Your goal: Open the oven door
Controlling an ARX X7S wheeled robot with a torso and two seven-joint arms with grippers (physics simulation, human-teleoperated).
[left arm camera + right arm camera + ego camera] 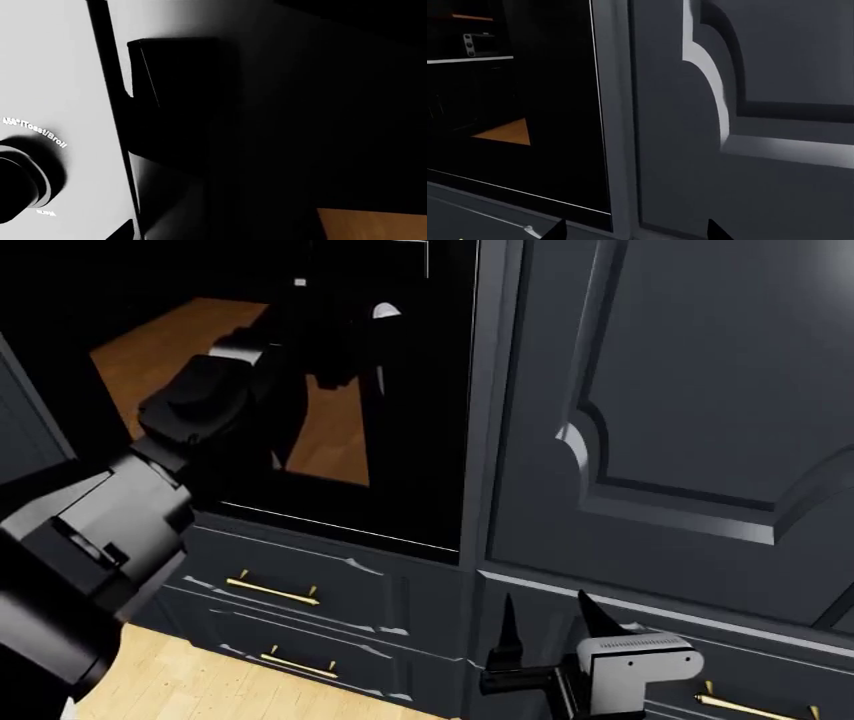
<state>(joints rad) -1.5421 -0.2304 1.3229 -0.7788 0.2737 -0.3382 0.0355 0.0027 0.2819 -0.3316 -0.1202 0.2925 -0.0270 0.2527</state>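
The oven door [400, 390], glossy black, fills the upper left of our head view, set above the navy drawers [307, 590]. Our left arm [200, 410] reaches up against it, its jaws hidden, so we cannot tell their state. The right gripper [547, 625] idles low, jaws apart. We should get a firm hold on the door's edge and pull smoothly along its hinge arc.

One oven door [400, 390]; three brass handles [271, 589] visible; one raised-panel cabinet door [694, 400]; two arms.

Oven door [414, 390] above drawers [300, 590]
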